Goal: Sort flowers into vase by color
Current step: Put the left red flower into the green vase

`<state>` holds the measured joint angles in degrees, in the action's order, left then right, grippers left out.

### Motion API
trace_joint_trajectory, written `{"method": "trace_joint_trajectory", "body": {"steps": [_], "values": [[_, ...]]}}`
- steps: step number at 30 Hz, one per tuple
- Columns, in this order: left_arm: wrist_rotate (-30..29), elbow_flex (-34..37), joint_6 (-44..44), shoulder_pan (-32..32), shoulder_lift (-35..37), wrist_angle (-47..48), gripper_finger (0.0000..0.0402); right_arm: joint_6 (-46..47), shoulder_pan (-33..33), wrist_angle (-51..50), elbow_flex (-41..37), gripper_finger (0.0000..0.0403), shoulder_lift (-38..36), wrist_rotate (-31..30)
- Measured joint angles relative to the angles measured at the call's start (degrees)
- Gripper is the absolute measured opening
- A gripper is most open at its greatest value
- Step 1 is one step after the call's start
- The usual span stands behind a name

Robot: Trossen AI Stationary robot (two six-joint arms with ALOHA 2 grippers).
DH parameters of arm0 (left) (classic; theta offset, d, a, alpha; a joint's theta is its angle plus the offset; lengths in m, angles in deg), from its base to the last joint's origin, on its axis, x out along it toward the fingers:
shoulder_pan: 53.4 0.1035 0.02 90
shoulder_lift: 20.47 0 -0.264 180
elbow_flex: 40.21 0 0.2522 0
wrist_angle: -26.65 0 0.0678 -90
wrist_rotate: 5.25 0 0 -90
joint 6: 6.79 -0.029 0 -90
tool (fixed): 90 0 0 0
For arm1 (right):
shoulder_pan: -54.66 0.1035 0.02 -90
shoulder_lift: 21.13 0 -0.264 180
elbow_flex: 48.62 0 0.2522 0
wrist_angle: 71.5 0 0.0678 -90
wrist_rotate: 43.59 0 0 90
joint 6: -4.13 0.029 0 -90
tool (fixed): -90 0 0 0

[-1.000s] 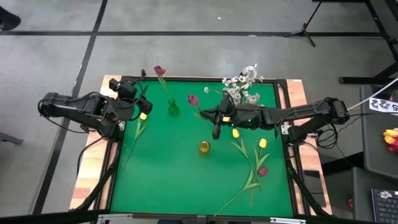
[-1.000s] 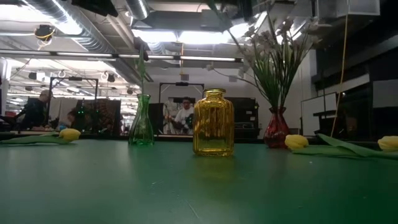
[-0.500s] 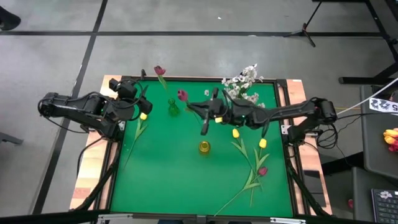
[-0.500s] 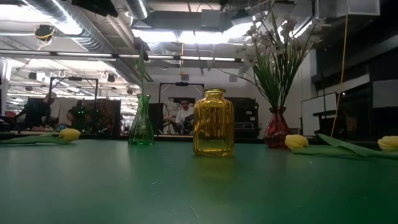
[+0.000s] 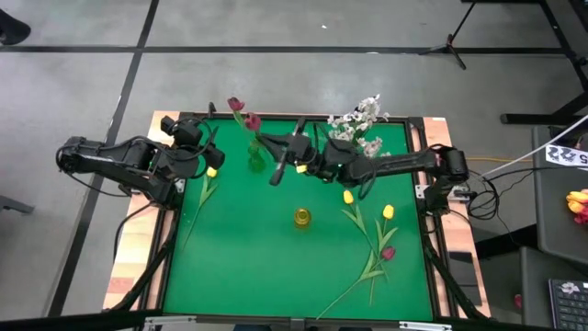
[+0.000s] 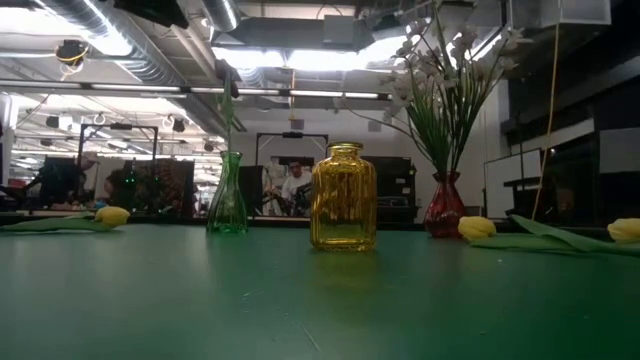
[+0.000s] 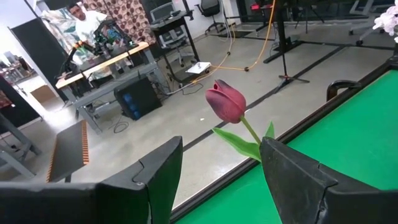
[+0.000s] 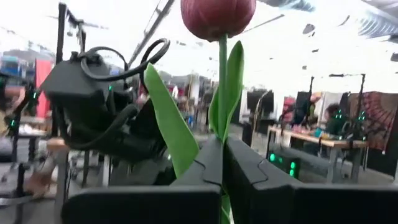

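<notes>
Since the earlier frames, our right arm has swung across the far half of the table toward the left, carrying its red tulip from near the white spray to just beside the green vase; our left arm has stayed put.

High view: the right gripper (image 5: 287,150) is clamped on the stem of a red tulip (image 5: 252,121), whose bloom sits just beyond the green vase (image 5: 255,160). A second red tulip (image 5: 235,104), standing in that vase, leans past the far table edge. The left gripper (image 5: 208,154) waits at the left edge, its fingers spread and empty, near a yellow tulip (image 5: 211,172) lying on the green table (image 5: 239,257). The yellow jar (image 5: 301,218) stands mid-table. The white spray (image 5: 358,124) is at the far right. Two yellow tulips (image 5: 348,197) and one more red tulip (image 5: 387,253) lie right of the jar.

Low view: the green vase (image 6: 228,195), yellow jar (image 6: 343,197) and red vase (image 6: 445,204) holding the white spray (image 6: 440,80) stand in a row. Yellow tulips lie at both sides. Only the left gripper shows, at the top edge.

Left wrist view: the spread fingers (image 7: 155,180) frame the vase's red tulip (image 7: 226,102) beyond them, apart from both.

Right wrist view: the closed fingers (image 8: 205,168) pinch the stem, with the red bloom (image 8: 217,17) upright above and the left arm (image 8: 99,99) behind.
</notes>
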<state>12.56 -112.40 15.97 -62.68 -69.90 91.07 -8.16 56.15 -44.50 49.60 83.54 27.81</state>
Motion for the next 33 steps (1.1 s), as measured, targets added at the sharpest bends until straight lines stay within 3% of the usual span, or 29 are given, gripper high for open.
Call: {"method": "trace_joint_trajectory", "body": {"steps": [5,14,18,33], "values": [[0.0,0.0,0.0,0.0,0.0,0.0,0.0214,-0.2,-2.8,7.4,0.4,0.0002,4.3,-1.3],[-0.4,0.0,-0.1,0.0,0.0,0.2,0.0214,-3.3,-1.3,3.5,6.4,0.0001,8.3,-4.3],[-0.5,0.0,0.1,0.0,0.0,1.2,0.0214,-2.7,-0.7,1.4,6.6,0.0001,9.5,-8.4],[-0.5,0.0,9.9,0.0,0.0,10.3,0.0214,3.0,1.9,-7.2,6.2,0.0,13.7,-11.7]]}}
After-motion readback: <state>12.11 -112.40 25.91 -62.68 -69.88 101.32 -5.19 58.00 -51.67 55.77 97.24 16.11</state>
